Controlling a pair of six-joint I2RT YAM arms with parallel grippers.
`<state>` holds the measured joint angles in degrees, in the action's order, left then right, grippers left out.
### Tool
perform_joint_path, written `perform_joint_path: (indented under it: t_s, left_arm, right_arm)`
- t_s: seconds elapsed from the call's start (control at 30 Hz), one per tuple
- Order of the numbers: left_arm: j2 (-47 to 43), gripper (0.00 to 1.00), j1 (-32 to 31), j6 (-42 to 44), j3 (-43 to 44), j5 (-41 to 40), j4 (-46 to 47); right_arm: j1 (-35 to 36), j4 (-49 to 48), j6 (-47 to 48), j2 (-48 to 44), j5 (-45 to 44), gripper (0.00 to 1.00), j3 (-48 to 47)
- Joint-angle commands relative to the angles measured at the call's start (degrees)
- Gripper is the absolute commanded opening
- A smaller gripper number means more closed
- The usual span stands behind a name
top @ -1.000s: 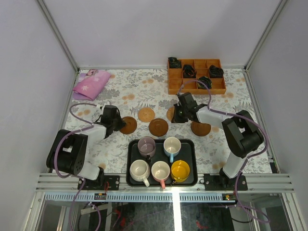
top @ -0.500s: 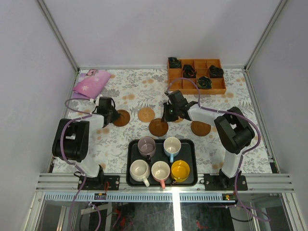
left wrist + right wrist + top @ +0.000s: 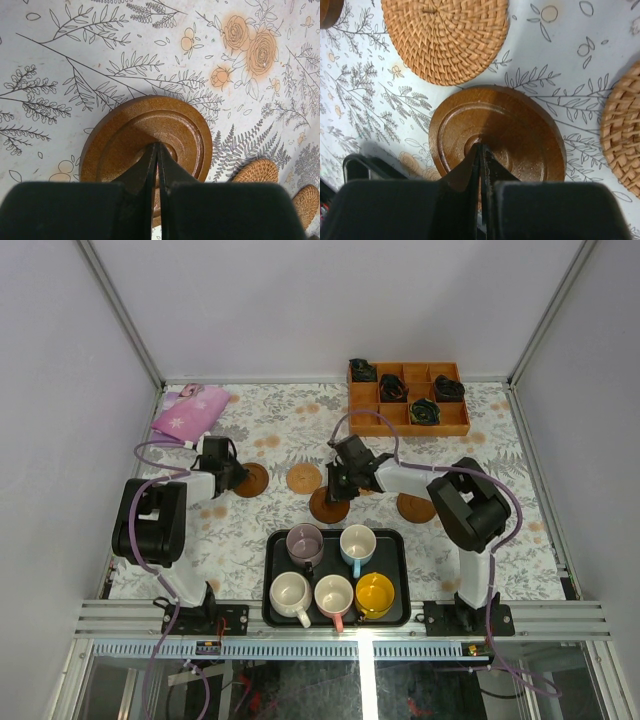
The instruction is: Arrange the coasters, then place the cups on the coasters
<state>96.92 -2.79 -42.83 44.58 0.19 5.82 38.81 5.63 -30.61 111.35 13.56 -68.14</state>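
My left gripper (image 3: 237,480) (image 3: 157,145) is shut, its tips pressed on the centre of a dark wood coaster (image 3: 252,480) (image 3: 145,130) at the left. The right gripper (image 3: 336,494) (image 3: 481,146) is shut too, tips resting on the middle dark wood coaster (image 3: 326,507) (image 3: 505,130). Between them lies a woven coaster (image 3: 303,478) (image 3: 445,35). Another woven coaster (image 3: 622,130) lies beside the right arm, and a third dark coaster (image 3: 417,507) sits further right. The mauve (image 3: 305,543), blue-handled (image 3: 357,544), cream (image 3: 290,592), pink-handled (image 3: 334,595) and yellow (image 3: 375,594) cups stand in the black tray (image 3: 337,621).
An orange compartment box (image 3: 408,418) with dark bundles stands at the back right. A pink cloth (image 3: 189,414) lies at the back left. The tray's far edge is just in front of the middle dark coaster.
The left gripper slid its dark coaster back and to the left. The right gripper moved left, off the woven coaster area and onto the middle dark coaster.
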Motion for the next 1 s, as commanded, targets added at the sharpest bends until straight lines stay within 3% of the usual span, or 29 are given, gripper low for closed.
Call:
perform_joint_path:
  t_s: [0.0,0.27,0.97]
  left_arm:
    - [-0.09,0.00,0.93,1.10,0.00,-0.16,-0.61]
    - [-0.64,0.00,1.76,2.12,-0.54,-0.11,-1.11]
    - [1.27,0.00,2.85,2.36,1.92,1.18,-1.22]
  right_arm:
    - [0.57,5.18,-1.30,2.46,-4.54,0.00,-3.67]
    - [0.02,15.44,-1.16,7.76,-19.97,0.00,-12.93]
    - [-3.45,19.52,1.82,20.38,-21.23,0.00,-31.44]
